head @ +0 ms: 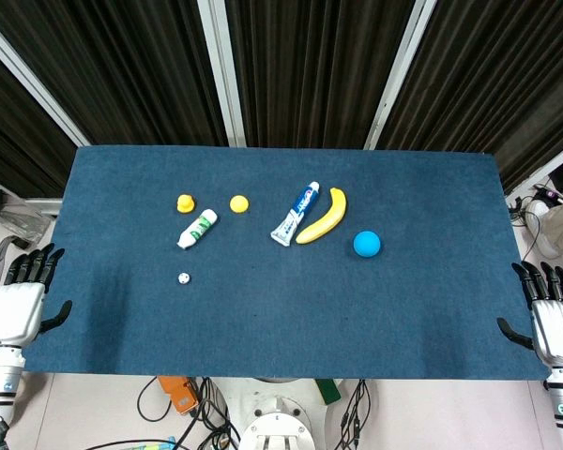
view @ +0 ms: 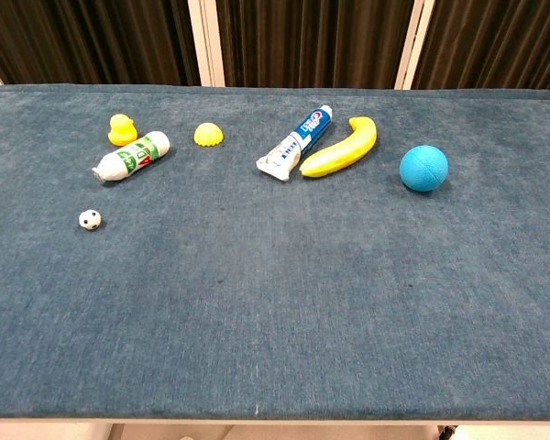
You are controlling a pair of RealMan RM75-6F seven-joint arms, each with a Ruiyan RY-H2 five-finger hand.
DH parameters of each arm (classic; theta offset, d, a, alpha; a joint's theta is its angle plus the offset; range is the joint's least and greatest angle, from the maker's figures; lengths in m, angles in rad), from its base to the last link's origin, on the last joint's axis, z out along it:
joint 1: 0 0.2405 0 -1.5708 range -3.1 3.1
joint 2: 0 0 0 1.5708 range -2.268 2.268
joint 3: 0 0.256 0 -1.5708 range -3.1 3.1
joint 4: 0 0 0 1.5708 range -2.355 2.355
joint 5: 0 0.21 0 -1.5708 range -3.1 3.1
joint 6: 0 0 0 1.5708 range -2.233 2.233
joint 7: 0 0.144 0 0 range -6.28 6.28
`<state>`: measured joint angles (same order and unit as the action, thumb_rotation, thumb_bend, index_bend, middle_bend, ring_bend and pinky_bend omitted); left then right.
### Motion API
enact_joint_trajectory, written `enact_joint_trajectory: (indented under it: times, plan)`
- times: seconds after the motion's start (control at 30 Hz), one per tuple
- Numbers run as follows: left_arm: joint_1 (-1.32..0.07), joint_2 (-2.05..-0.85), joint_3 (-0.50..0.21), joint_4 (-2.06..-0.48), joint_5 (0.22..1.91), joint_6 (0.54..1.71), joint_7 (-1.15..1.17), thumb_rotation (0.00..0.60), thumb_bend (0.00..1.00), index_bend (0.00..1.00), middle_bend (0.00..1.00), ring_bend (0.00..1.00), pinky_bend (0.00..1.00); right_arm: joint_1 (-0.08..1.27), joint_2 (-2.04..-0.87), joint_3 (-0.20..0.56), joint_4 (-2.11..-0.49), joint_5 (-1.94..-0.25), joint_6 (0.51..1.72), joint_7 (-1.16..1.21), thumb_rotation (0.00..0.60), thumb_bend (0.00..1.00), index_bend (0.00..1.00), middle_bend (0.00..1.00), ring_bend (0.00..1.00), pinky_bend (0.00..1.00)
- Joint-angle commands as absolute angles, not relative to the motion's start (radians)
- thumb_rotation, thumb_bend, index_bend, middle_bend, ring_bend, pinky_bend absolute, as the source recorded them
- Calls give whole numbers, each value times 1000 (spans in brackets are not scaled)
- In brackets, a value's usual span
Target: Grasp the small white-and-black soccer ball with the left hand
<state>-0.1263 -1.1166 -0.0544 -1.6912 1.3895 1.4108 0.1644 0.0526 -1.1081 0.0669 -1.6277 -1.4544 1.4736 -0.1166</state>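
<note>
Soccer ball (head: pixel 183 278) rests alone on the blue tabletop (head: pixel 263 319), just in front of the green-and-white tube (head: pixel 197 229). It lies forward and inward of the left hand (head: pixel 23 298), which is nearer than the right hand (head: pixel 549 314). Both hands sit at the table edges, fingers apart, holding nothing.

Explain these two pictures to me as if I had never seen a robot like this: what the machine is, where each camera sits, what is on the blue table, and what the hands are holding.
This is a two-armed robot with human-like hands. The head view looks down from above. The left hand and right hand rest at the near corners of the blue table, fingers apart, holding nothing. The chest view looks across the table from lower down and shows no hands. On the table lie a small soccer ball, a white and green bottle, a yellow duck, a yellow dome-shaped piece, a toothpaste tube, a banana and a blue ball. The left hand is meant to pick up the soccer ball, which sits untouched.
</note>
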Motion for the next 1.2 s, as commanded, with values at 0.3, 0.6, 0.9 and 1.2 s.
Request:
enact_joint_trajectory:
  times: [0.3,0.6,0.9,1.2]
  plan:
    - [-127,-1116,-52,-1695,1394,1408,159,600,295,0,0,0,57,52,-1107,66,-1630,-1454,1473,-116,600,349,153,156,71,0]
    - [-166,-1138,-24,-1692,1459,1339,82,600,295,0,0,0,58,51,-1109,62,-1637,-1455,1469,-120,600,349,153,156,71,0]
    - [-250,-1181,-19,-1617,1541,1243,-176,600,271,84,0,0,58,54,-1108,58,-1639,-1457,1463,-127,600,349,153,156,71,0]
    - [-346,-1256,-51,-1520,1519,1132,-366,600,262,134,0,0,58,54,-1105,57,-1639,-1456,1460,-121,600,349,153,156,71,0]
